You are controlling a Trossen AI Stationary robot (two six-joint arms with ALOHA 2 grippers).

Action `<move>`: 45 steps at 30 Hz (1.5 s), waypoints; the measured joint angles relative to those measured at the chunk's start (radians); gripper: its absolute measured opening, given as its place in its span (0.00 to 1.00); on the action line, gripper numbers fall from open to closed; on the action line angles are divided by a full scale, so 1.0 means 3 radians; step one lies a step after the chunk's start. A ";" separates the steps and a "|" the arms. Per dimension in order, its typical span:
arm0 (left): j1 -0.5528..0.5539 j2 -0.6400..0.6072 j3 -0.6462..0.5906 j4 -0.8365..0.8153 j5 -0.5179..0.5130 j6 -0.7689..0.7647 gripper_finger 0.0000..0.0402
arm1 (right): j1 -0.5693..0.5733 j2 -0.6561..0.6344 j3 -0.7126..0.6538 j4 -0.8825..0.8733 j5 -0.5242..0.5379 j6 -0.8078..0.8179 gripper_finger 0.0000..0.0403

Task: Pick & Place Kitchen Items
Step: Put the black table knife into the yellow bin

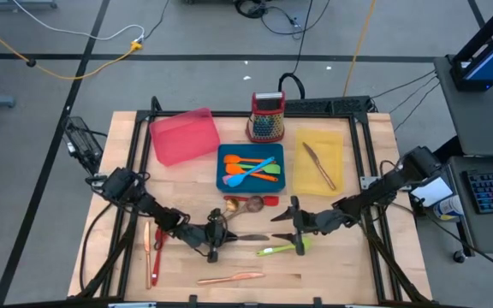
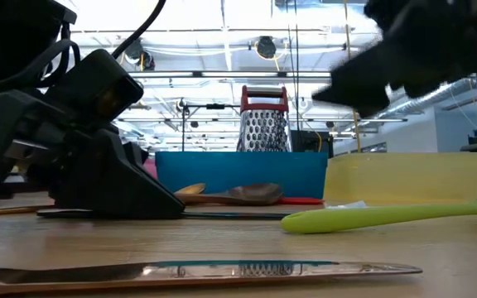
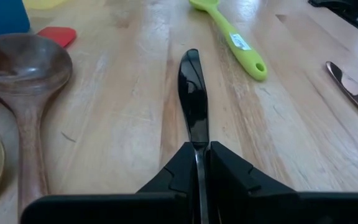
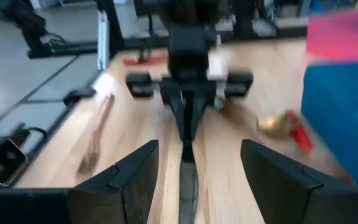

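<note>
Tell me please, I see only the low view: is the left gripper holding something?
Observer: Yes. The left wrist view shows the left gripper shut on the middle of a black knife, which lies on the table.
Operator: And the right gripper?
Observer: From above, the right gripper is open and faces the knife's blade end.
Operator: Is the yellow tray empty?
Observer: No. From above, one copper utensil lies in the yellow tray.
</note>
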 joint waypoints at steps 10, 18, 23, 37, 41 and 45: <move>0.0034 -0.0001 0.0013 0.0062 -0.0015 0.0007 0.10 | -0.0093 0.0749 0.0306 -0.0058 -0.0055 0.0338 0.55; 0.0043 -0.0001 0.0136 0.0030 -0.0065 0.0129 0.10 | -0.0180 0.1110 0.0781 -0.0647 -0.0186 0.0247 0.55; 0.0048 0.0001 0.0170 0.0024 -0.0060 0.0165 0.10 | -0.0199 0.1156 0.0907 -0.1013 -0.0182 0.0284 0.55; 0.0057 -0.0001 0.0174 0.0076 -0.0216 0.0180 0.10 | -0.0214 0.1159 0.0902 -0.1073 -0.0258 0.0215 0.46; 0.0055 -0.0002 0.0207 0.0083 -0.0249 0.0196 0.10 | -0.0251 0.1161 0.0902 -0.1080 -0.0265 0.0207 0.36; 0.0058 -0.0004 0.0262 0.0081 -0.0263 0.0282 0.10 | -0.0286 0.1162 0.0901 -0.1069 -0.0272 0.0136 0.27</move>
